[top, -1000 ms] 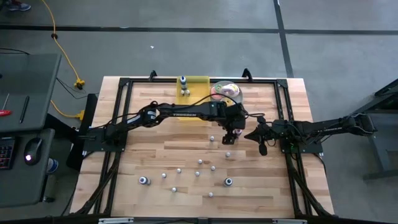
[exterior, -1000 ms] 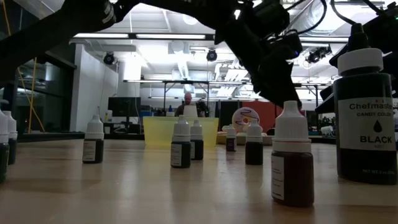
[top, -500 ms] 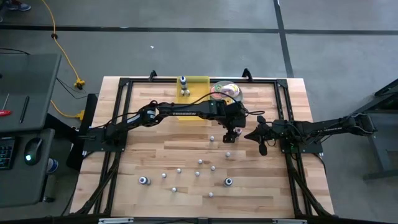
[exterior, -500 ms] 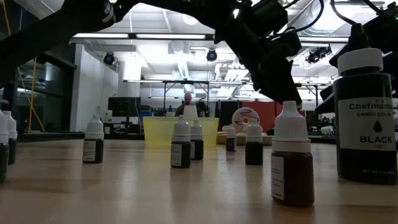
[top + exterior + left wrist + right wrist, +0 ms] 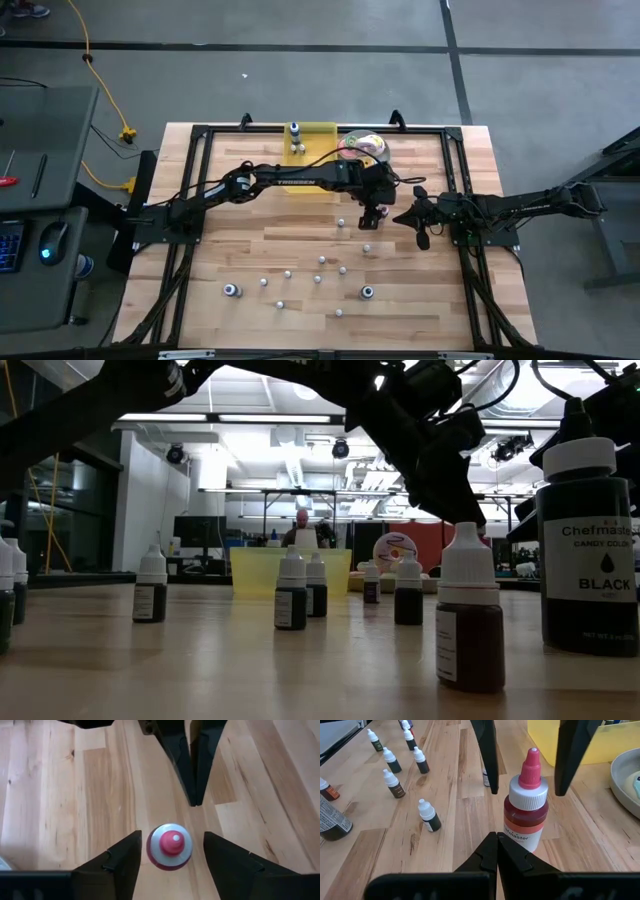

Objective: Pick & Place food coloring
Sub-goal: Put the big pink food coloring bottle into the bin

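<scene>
Left gripper (image 5: 170,857) wide, astride upright red-capped food coloring bottle (image 5: 169,847) at high-view centre right, pads not touching; uneven closing could tip it; right gripper (image 5: 496,851) pinched shut, empty, just beside

A yellow tray (image 5: 312,140) is sitting at the far edge of the wooden table (image 5: 250,260), with a plate (image 5: 362,147) of what may be frosted doughnuts just to its right. A person (image 5: 302,532) is standing in the room beyond.
</scene>
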